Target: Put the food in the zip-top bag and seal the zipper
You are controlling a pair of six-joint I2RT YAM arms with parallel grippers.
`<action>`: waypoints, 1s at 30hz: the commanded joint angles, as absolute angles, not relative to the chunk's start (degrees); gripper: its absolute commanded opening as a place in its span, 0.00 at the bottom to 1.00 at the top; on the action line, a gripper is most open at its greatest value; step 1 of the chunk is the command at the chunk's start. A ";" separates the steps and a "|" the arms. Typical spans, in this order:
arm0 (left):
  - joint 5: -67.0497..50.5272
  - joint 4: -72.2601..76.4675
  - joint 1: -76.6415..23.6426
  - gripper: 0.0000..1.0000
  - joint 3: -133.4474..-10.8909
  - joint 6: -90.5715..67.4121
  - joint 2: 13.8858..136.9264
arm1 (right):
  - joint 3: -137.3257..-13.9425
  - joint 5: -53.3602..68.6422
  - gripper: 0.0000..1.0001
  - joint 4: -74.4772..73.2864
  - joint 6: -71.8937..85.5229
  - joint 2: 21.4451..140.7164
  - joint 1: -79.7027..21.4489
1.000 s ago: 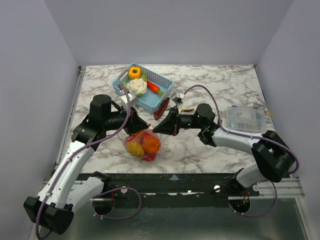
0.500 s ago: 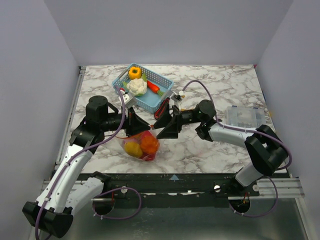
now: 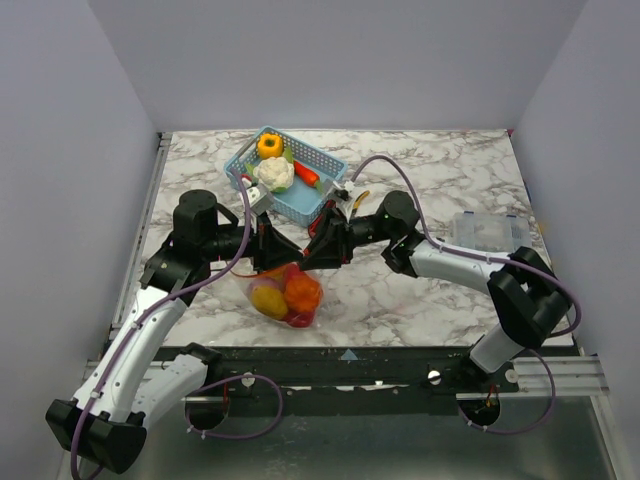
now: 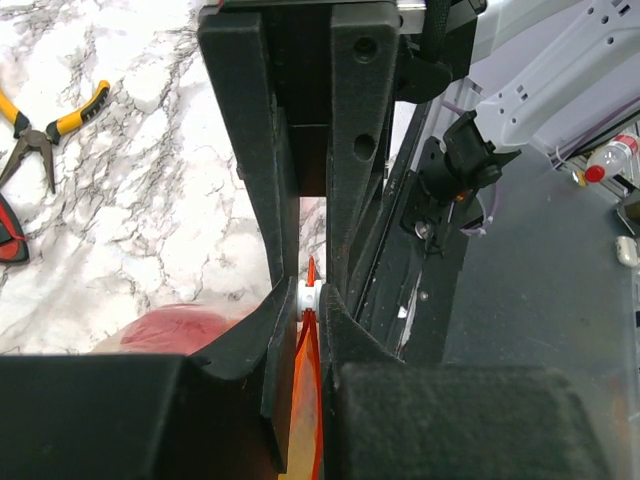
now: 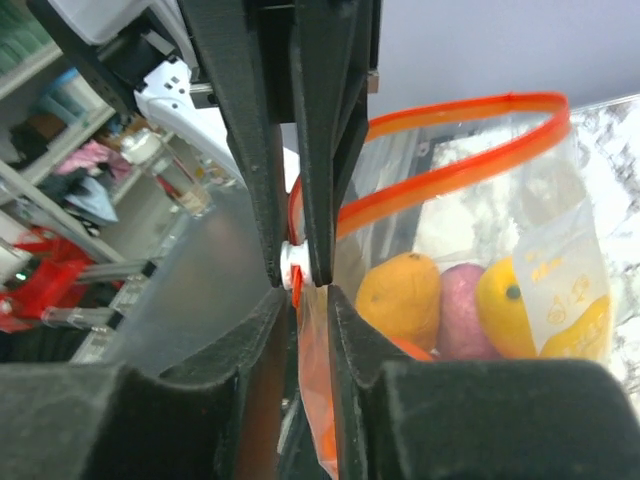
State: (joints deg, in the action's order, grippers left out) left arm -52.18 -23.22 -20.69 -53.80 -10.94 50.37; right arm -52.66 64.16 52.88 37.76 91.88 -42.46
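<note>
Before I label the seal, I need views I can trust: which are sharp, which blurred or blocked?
Top external: evenly lit and sharp, but the left gripper and right gripper cover the zip-top bag's mouth. Left wrist: dark fingers crowd the frame, leaving a sliver of zipper. Right wrist: zipper and food are clear, the background soft.

food [image 3: 285,292] in zip-top bag [image 3: 304,318]; basket [image 3: 301,206] behind bag; box [image 3: 489,238] far right.

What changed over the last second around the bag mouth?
The right gripper moved left toward the left gripper, closing the gap between them; its fingers now pinch the zipper. The left gripper stayed clamped on the zipper; the zip-top bag, the food inside and the blue basket stayed put.
</note>
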 commanded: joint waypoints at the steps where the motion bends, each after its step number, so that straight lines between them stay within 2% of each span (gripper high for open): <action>1: -51.81 -21.17 -20.39 0.00 -54.49 -12.10 50.35 | -53.32 64.08 0.08 52.52 36.76 92.46 -43.05; 2: -51.08 -21.42 -20.39 0.02 -54.60 -12.13 50.42 | -52.90 63.92 0.01 52.83 36.91 92.41 -43.06; 3: -50.30 -21.80 -20.43 0.09 -54.75 -12.08 50.45 | -52.54 63.77 0.00 53.40 37.09 92.23 -43.07; 6: -47.70 -23.02 -20.39 0.38 -54.31 -11.29 50.12 | -51.09 62.14 0.00 54.64 37.44 91.44 -43.06; 8: -46.72 -23.62 -20.39 0.53 -53.34 -10.49 49.57 | -50.24 61.43 0.00 55.97 37.88 90.66 -43.02; 10: -46.32 -23.23 -20.39 0.60 -51.93 -10.29 48.90 | -49.71 61.42 0.00 56.87 38.22 89.90 -43.02; 17: -50.37 -23.25 -20.39 0.64 -49.15 -8.78 48.69 | -49.88 62.40 0.00 57.63 38.48 88.96 -43.06; 21: -49.48 -25.95 -20.39 0.57 -48.96 -7.08 47.79 | -49.53 61.70 0.00 58.10 38.50 88.58 -43.07; 26: -46.50 -26.23 -20.39 0.41 -47.65 -7.14 44.63 | -49.39 62.01 0.00 56.96 37.88 87.99 -43.06; 30: -48.40 -25.43 -20.30 0.43 -47.55 -7.64 45.22 | -49.88 63.30 0.00 55.84 37.45 88.07 -43.02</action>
State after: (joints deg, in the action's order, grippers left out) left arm -48.01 -25.36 -20.62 -48.12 -8.32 44.97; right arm -49.87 62.30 54.76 38.06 90.19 -42.70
